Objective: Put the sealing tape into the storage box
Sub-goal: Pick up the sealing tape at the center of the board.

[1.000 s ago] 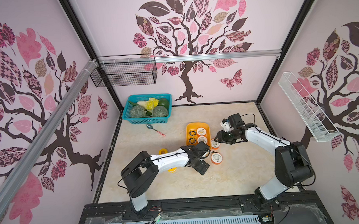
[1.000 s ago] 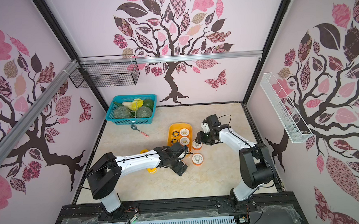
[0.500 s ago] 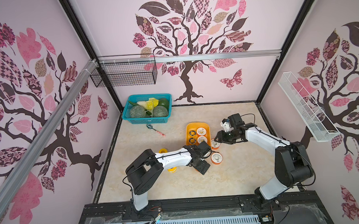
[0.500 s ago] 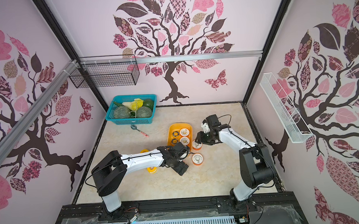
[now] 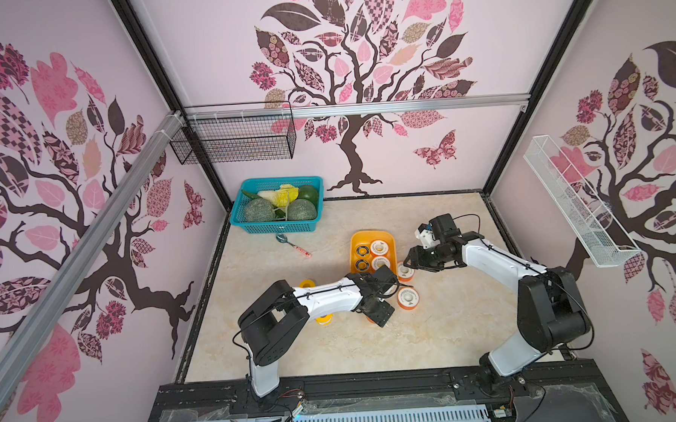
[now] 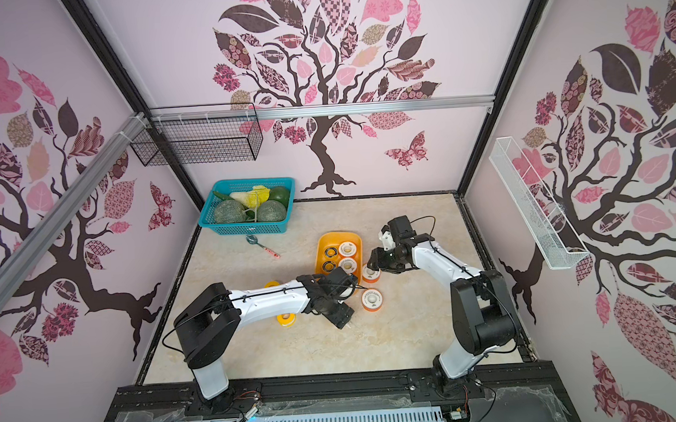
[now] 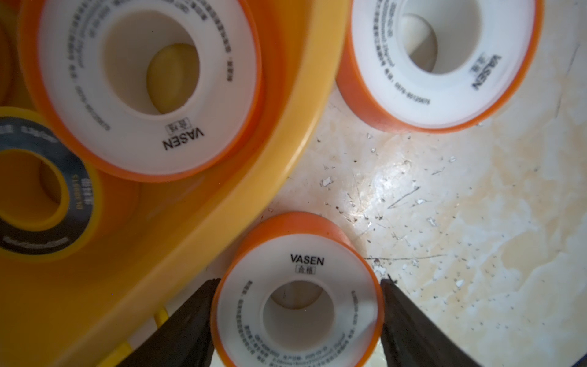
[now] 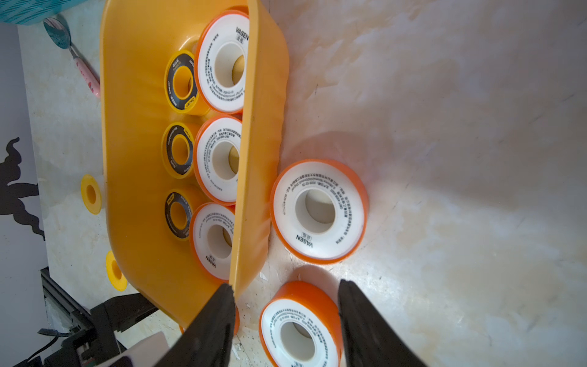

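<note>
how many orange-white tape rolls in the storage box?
3, in a row along one long wall of the storage box: far roll, middle roll, near roll. In both top views the left arm hides the near roll.

The storage box (image 7: 286, 127) wall stands close beside my left hand (image 7: 300, 281). Bare counter (image 7: 460, 206) lies open on the other side.

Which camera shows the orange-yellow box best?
The right wrist view: the storage box sits close and nearly whole, insides showing. Both top views show it small, with the left arm over its near end. The left wrist view catches only one corner.
</note>
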